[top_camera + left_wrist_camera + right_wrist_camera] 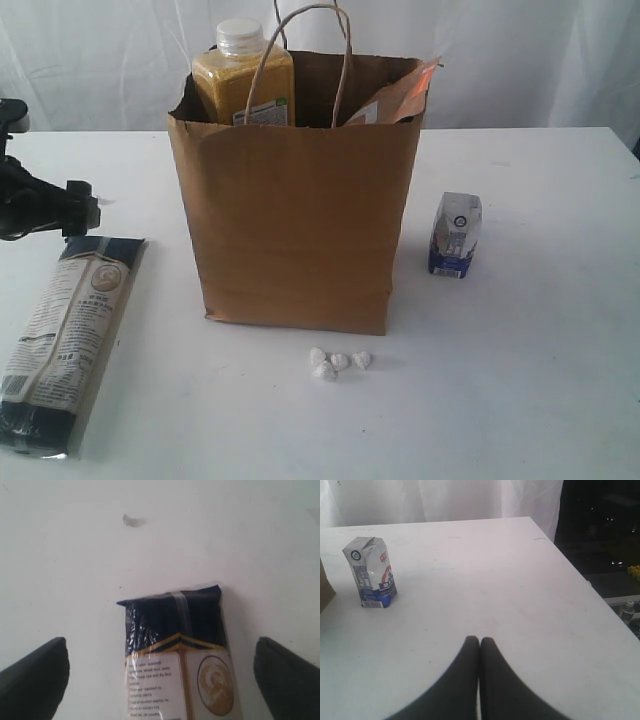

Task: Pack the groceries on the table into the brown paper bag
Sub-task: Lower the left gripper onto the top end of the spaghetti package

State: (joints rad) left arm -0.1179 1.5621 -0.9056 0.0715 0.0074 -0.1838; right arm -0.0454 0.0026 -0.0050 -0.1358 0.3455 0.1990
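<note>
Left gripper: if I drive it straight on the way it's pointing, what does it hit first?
Most likely the long noodle packet: its dark end lies centred between the open jaws of the left gripper in the wrist view. Depth is unclear; the table lies right under it.

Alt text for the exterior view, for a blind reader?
A brown paper bag stands on the white table, a yellow-grain bottle poking out. Outside it: a long noodle packet at left, a blue-white carton at right, white lumps in front.
</note>
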